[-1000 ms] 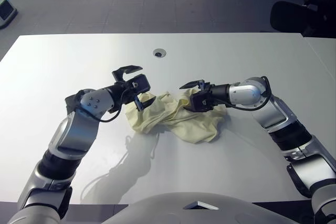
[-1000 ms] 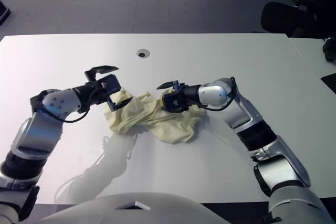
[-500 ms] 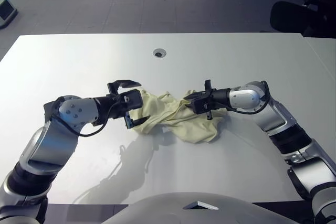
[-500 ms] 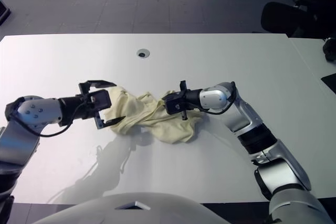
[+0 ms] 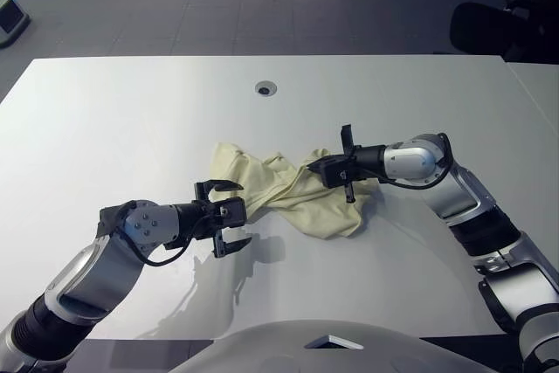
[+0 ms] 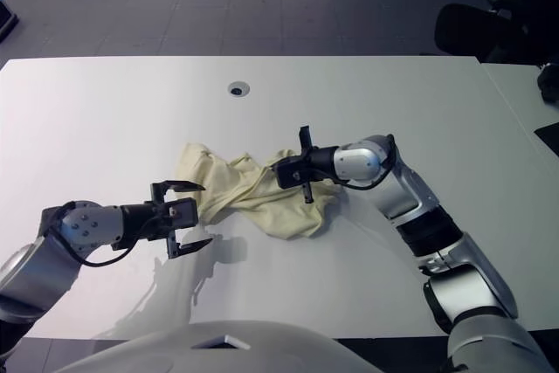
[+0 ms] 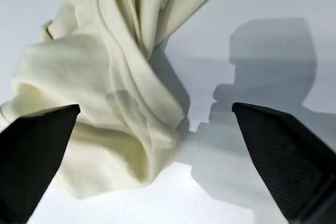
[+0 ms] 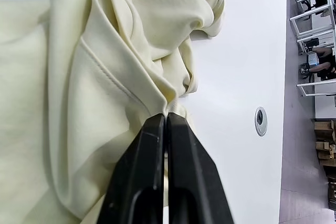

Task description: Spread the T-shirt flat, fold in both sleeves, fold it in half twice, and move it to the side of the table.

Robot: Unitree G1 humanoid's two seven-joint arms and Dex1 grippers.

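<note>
One hold | right gripper [image 5: 316, 169] clamps crumpled pale-yellow fabric T-shirt [image 5: 288, 189] | left gripper [image 5: 244, 212] wide, empty | risk: thin pinch slips when pulled.

right claw [image 6: 280, 172] on crumpled t-shirt [image 6: 247, 196]

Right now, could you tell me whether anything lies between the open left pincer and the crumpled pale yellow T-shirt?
Nothing visible does. The left pincer is open at the near end of the crumpled pale yellow T-shirt, a fold showing between its fingers over the white table. The right pincer is shut on the cloth.
</note>
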